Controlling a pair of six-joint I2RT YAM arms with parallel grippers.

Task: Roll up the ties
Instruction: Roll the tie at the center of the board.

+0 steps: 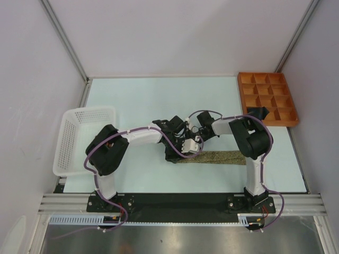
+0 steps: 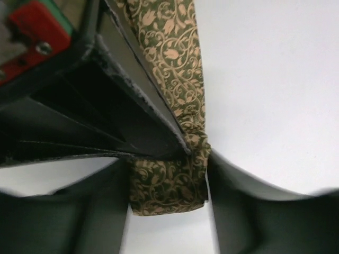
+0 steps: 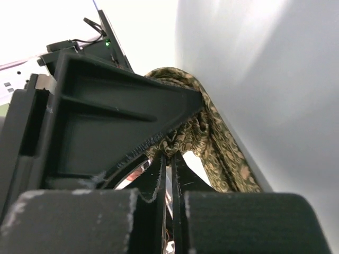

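R fingers are pinching almost fully shut on a bunched fold of the olive tie, w/ only a slit btwn them. L fingers are sitting wider apart, pressing both edges of the tie's folded end. I'm seeing its remaining length lying flat on the bench, front-ctr, running rightward to the R arm.
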